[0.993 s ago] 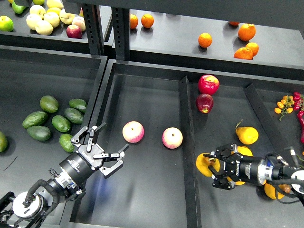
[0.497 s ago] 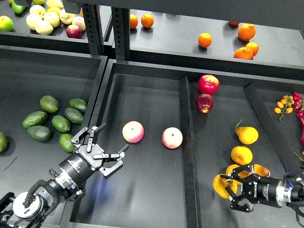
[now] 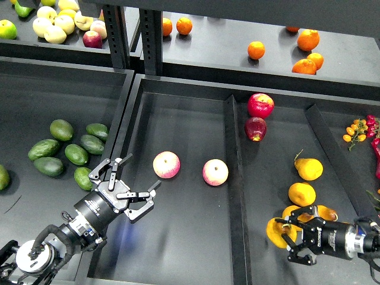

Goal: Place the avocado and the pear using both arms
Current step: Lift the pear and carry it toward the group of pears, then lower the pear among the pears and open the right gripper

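Note:
Several dark green avocados lie in the left bin; the nearest avocado (image 3: pixel 83 178) is just left of my left gripper (image 3: pixel 127 185). That gripper is open and empty over the edge of the middle bin. My right gripper (image 3: pixel 289 237) is low in the right bin, shut on a golden-yellow pear (image 3: pixel 274 233) held at its fingertips. More yellow pears (image 3: pixel 309 169) (image 3: pixel 301 194) lie behind it, and two others are partly hidden by the gripper.
Two pink-yellow apples (image 3: pixel 166 164) (image 3: pixel 215 172) lie in the middle bin. Two red apples (image 3: pixel 260 105) (image 3: pixel 255 128) sit at the back of the right bin. A divider wall (image 3: pixel 233 178) separates these bins. Oranges (image 3: pixel 308 40) lie on the upper shelf, small tomatoes (image 3: pixel 356 129) at far right.
My right gripper has moved down and to the right, towards me, with the pear in it. The left arm has not moved.

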